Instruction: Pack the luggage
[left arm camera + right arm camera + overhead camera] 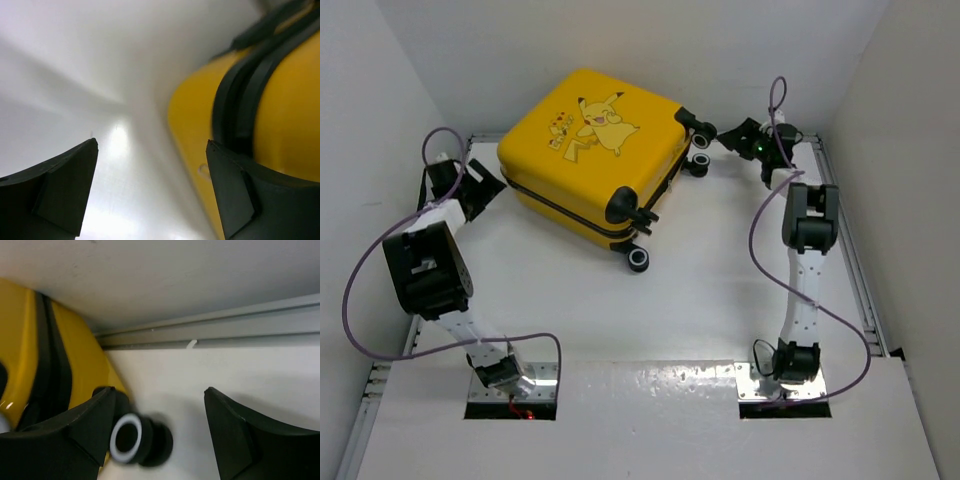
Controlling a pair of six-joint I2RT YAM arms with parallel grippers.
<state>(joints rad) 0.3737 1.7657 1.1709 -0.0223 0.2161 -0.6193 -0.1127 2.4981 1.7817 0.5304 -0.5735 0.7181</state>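
The luggage (590, 150), a yellow hard-shell suitcase with a Pikachu print, lies closed and flat at the back of the table, its black wheels (638, 258) pointing right and forward. My left gripper (492, 186) is open at its left corner; in the left wrist view the gripper (151, 145) stands with one finger (235, 190) right against the yellow shell (192, 130) by the black zipper trim. My right gripper (718, 134) is open at the suitcase's back right corner. In the right wrist view the gripper (159, 392) stands over bare table beside a black wheel with a white ring (129, 439).
White walls enclose the table on the left, back and right. A metal rail (210, 330) runs along the back edge behind the right gripper, and another (855, 260) along the right side. Purple cables loop from both arms.
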